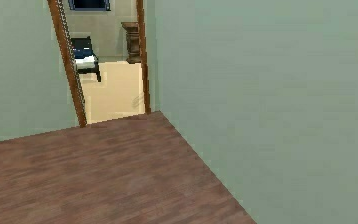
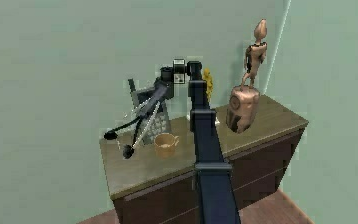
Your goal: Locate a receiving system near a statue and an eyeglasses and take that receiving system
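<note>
Evidently the end effector [image 2: 119,142] sits by the telephone [image 2: 137,92] left of the statue [image 2: 253,58] to take it; cannot tell its load.

Home: wood floor [image 1: 87,180], doorway [image 1: 105,60] to further room, dresser [image 2: 272,160] bearing statue [image 2: 254,55].

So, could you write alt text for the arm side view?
A dark arm reaches over a brown wooden cabinet by a green wall, its gripper seen near a small tan cup. A thin statue and a rounded brown object stand toward its right end.
</note>
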